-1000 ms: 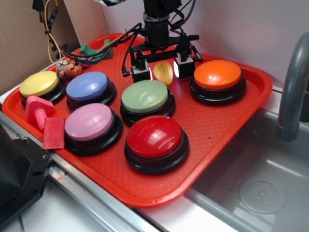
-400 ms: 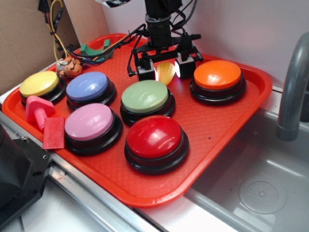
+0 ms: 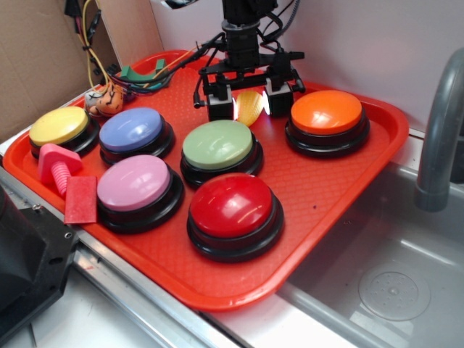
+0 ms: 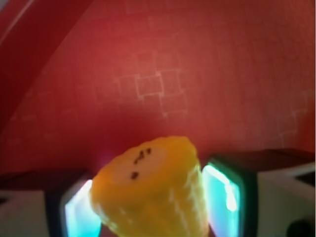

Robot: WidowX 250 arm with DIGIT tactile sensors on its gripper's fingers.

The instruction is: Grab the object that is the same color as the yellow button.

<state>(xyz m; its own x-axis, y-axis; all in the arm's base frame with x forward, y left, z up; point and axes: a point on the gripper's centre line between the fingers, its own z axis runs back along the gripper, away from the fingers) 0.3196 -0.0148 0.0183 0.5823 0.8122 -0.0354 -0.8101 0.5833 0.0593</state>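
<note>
Yellow corn (image 3: 249, 107) pinched between jaws — near tray's (image 3: 348, 217) far edge, orange button (image 3: 326, 112) beside.

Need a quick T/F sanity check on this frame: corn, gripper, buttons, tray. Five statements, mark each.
1. The gripper is shut on the toy corn. True; the wrist view shows a lit pad on each side of it.
2. The corn sits between the pink and red buttons. False; it is at the back, between the pale green button and the orange button.
3. The yellow button is at the tray's left end. True.
4. The gripper is pressing the orange button. False; it is beside it.
5. All six buttons sit on the red tray. True.
</note>
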